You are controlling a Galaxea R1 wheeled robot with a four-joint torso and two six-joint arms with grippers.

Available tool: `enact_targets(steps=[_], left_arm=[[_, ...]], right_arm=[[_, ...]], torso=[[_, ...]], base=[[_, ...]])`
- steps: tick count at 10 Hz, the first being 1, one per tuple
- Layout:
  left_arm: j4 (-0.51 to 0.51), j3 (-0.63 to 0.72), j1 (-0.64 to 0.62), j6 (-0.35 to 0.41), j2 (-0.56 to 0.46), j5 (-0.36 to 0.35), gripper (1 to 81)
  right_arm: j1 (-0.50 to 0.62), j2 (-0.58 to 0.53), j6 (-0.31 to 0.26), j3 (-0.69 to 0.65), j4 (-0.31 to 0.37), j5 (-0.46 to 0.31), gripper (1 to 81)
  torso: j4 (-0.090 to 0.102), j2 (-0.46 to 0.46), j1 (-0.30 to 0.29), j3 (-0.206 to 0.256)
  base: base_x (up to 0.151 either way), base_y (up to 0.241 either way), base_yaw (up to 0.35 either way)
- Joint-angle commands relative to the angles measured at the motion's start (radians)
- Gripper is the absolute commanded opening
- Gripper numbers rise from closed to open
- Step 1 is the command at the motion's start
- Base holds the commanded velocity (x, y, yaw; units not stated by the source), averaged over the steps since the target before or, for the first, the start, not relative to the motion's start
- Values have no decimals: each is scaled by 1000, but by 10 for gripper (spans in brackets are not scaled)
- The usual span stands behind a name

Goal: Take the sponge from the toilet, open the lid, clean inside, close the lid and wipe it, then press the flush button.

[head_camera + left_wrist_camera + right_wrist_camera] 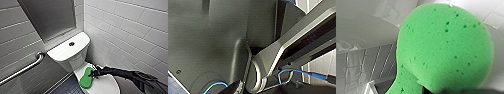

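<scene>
Currently, the sponge lies flat on the closed lid in the lower centre of the head view, with one lobe toward the tank and the other near the lid's left rim. The right gripper reaches in from the lower right of the frame and meets the sponge at its pinched waist. The waist is judged to be the chosen contact point because it is the narrowest section of the pad and the shortest span to clamp. The gripper is clamped on the pad. The right wrist view shows the green foam very close to the camera, which fits a grip. The lid is down, so the bowl is not yet accessible

The lid is glossy white, so a soft pad on it is judged liable to slide if pushed sideways. The toilet stands in a corner, and the flush button sits in the middle of its flat tank top at frame centre. White tiled wall fills the right side. A grab bar crosses the lower left, a grey panel occupies the upper left, and dark floor shows at the bottom edge
</scene>
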Motion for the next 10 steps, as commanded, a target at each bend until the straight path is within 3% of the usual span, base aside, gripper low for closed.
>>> enact_targets(steps=[1, 3, 6, 10], left_arm=[[0, 20, 8, -3, -22, 68, 811], [0, 20, 13, -3, -20, 68, 811], [0, 1, 18, -3, -16, 68, 811], [1, -5, 18, -3, -6, 68, 811]], right_arm=[[119, 48, 4, -24, -24, -50, 10], [51, 74, 3, -96, -61, -47, 10], [-4, 159, 3, -262, -271, -58, 10], [-45, 140, 3, -317, -293, -107, 10]], torso=[[0, 0, 0, 0], [0, 0, 0, 0], [0, 0, 0, 0], [0, 0, 0, 0]], base=[[0, 0, 0], [0, 0, 0], [0, 0, 0], [0, 0, 0]])
